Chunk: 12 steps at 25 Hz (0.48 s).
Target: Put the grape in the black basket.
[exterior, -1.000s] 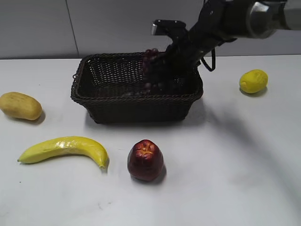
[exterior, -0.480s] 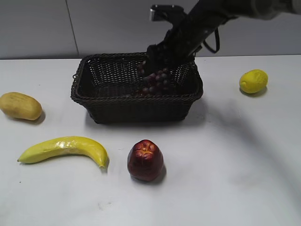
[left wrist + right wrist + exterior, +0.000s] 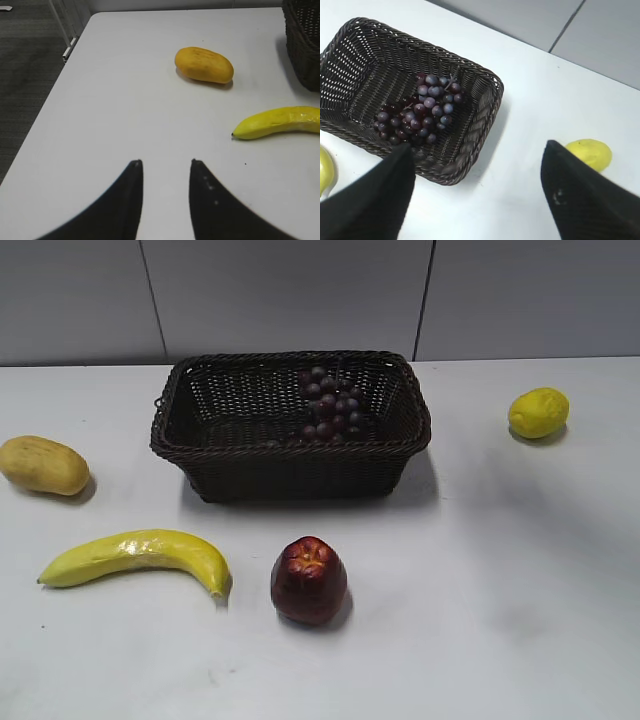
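Note:
The grape [image 3: 331,405] is a dark purple bunch lying inside the black basket [image 3: 290,462], toward its right half; the right wrist view shows it [image 3: 422,112] resting on the basket floor [image 3: 365,75]. My right gripper [image 3: 478,146] is open and empty, high above the table beside the basket's corner, out of the exterior view. My left gripper [image 3: 165,162] is open and empty over bare table at the left, also out of the exterior view.
A dark red apple [image 3: 309,579] sits in front of the basket. A banana [image 3: 138,554] and a yellow-brown mango [image 3: 42,464] lie at the left; both show in the left wrist view, banana [image 3: 277,122] and mango [image 3: 203,64]. A lemon [image 3: 538,412] lies at the right.
The right arm let go of the grape inside the basket, rose and left the exterior view. The grape now lies free in the basket.

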{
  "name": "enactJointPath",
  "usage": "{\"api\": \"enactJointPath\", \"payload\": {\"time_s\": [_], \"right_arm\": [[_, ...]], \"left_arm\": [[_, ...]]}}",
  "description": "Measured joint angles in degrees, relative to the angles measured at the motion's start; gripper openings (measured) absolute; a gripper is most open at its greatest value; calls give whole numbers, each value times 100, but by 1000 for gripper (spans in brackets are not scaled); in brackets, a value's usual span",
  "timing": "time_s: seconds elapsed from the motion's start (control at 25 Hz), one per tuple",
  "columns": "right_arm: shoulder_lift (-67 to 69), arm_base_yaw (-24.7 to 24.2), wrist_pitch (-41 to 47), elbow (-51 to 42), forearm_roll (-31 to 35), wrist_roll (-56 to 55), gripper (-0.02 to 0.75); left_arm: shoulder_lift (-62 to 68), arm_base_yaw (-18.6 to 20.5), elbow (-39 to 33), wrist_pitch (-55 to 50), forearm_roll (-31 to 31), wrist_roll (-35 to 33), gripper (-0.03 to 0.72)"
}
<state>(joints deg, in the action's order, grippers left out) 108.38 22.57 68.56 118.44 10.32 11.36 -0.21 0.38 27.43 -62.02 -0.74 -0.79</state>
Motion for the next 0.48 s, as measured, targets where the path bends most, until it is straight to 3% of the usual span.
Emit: {"api": "enactJointPath", "payload": {"time_s": [0.24, 0.48], "right_arm": [[-1045, -73, 51, -436, -358, -455, 593], [-2444, -73, 63, -2115, -435, -601, 592]], "left_arm": [[0, 0, 0, 0, 0, 0, 237], [0, 0, 0, 0, 0, 0, 237]]}}
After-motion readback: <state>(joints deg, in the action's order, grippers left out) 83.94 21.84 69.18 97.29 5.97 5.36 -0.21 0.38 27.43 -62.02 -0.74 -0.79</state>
